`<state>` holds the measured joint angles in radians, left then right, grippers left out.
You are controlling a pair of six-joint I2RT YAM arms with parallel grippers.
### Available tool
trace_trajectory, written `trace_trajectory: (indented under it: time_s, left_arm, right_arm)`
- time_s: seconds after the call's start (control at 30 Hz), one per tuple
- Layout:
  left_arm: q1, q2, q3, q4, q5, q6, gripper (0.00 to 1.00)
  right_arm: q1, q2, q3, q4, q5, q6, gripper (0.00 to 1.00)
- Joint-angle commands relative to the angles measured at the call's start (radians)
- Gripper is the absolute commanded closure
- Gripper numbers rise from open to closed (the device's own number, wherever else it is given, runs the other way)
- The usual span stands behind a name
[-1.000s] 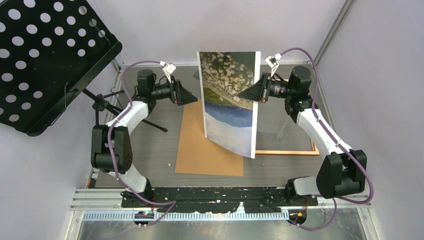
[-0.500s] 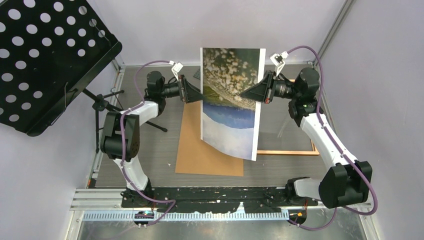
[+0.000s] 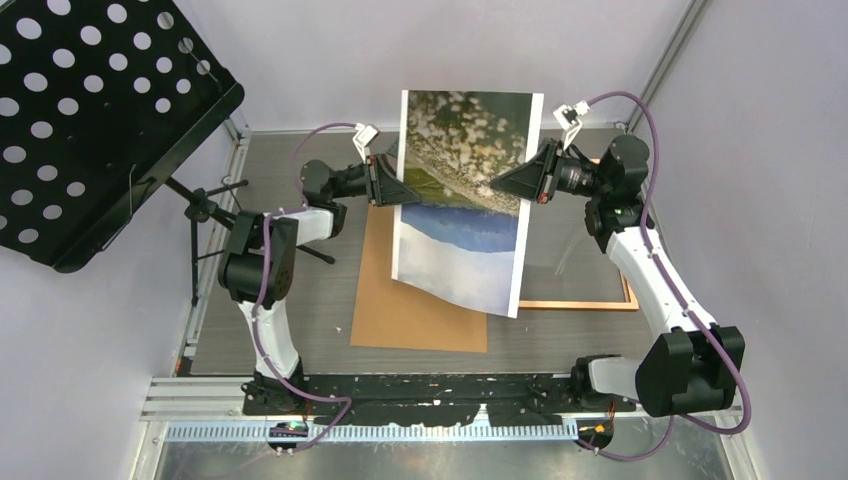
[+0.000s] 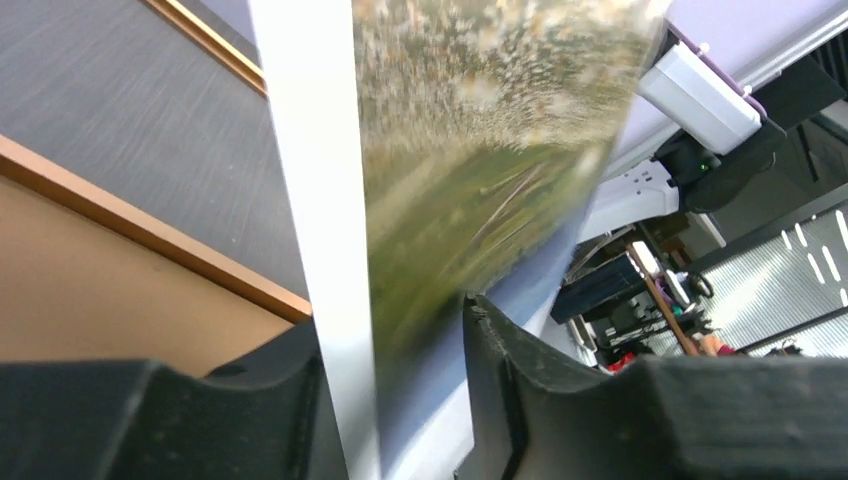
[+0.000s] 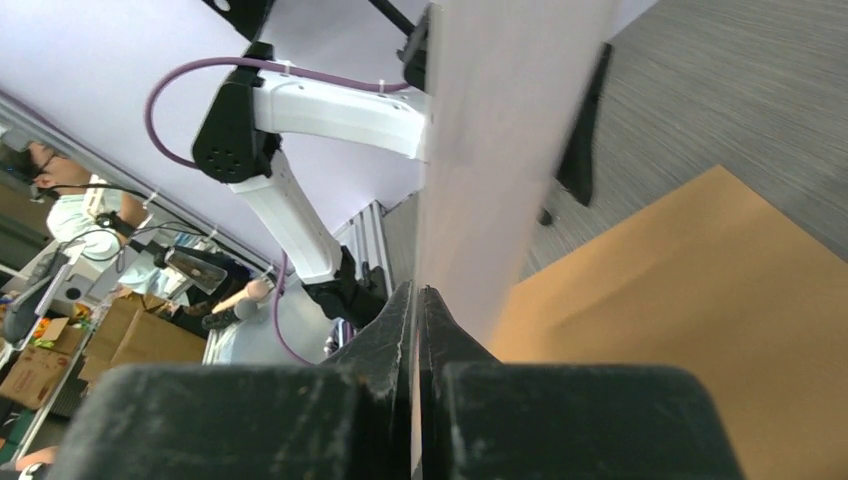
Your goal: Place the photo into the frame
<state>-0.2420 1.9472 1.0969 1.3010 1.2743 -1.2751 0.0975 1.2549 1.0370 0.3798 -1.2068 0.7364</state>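
The photo [image 3: 460, 235] hangs in the right pincer [image 3: 492, 183], outside the frame [image 3: 580, 304].

Photo [image 3: 462, 215] hangs upright over the desk [image 3: 310, 290], left gripper [image 3: 393, 186] at its left edge, right gripper [image 3: 496, 184] at its right. Under it, the board [image 3: 400, 305] lies flat; the frame [image 3: 580, 304] lies just right of that. Stand [image 3: 140, 195] far left.

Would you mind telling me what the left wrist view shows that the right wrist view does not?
Only the left wrist: the printed face of the photo, between parted left fingers, and the wood edge of the frame. Only the right wrist: the photo's plain white back, pinched by the shut right fingers. Both: the photo, the brown backing board and the grey table.
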Motion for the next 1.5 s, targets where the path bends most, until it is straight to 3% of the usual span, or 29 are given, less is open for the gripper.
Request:
trace_trajectory:
  time_s: [0.0, 0.23, 0.57, 0.63, 0.7, 0.77, 0.9, 0.93, 1.17, 1.47]
  left_arm:
    - [0.008, -0.046, -0.026, 0.188, 0.032, -0.098, 0.68]
    - [0.01, -0.102, -0.056, 0.187, 0.049, -0.113, 1.0]
    - [0.016, -0.181, -0.055, 0.076, 0.084, -0.099, 1.0]
    - [0.018, -0.206, -0.065, -0.045, 0.074, -0.024, 1.0]
    - [0.018, -0.244, -0.079, -0.229, 0.058, 0.145, 1.0]
    - [0.016, -0.295, -0.077, -0.502, 0.029, 0.356, 1.0]
    - [-0.01, -0.411, 0.008, -1.197, -0.105, 0.903, 1.0]
    - [-0.02, -0.427, 0.023, -1.282, -0.137, 0.973, 1.0]
    - [-0.053, -0.456, 0.06, -1.451, -0.326, 1.056, 1.0]
    - [-0.148, -0.467, 0.154, -1.662, -0.584, 1.221, 1.0]
  right_arm:
    - [-0.015, -0.019, 0.021, -0.085, 0.041, -0.091, 0.94]
    - [-0.021, -0.011, 0.051, -0.265, 0.126, -0.224, 0.94]
    - [-0.046, -0.023, 0.039, -0.437, 0.261, -0.4, 0.86]
    - [-0.057, -0.021, 0.025, -0.442, 0.287, -0.411, 0.82]
    - [-0.066, -0.013, 0.007, -0.443, 0.304, -0.417, 0.77]
    - [-0.073, -0.007, 0.0, -0.444, 0.315, -0.424, 0.71]
    - [-0.08, 0.003, -0.01, -0.454, 0.335, -0.443, 0.62]
    - [-0.081, 0.005, -0.01, -0.457, 0.343, -0.447, 0.61]
    - [-0.083, 0.043, -0.027, -0.459, 0.37, -0.46, 0.52]
    - [-0.126, 0.006, 0.002, -0.538, 0.477, -0.505, 0.27]
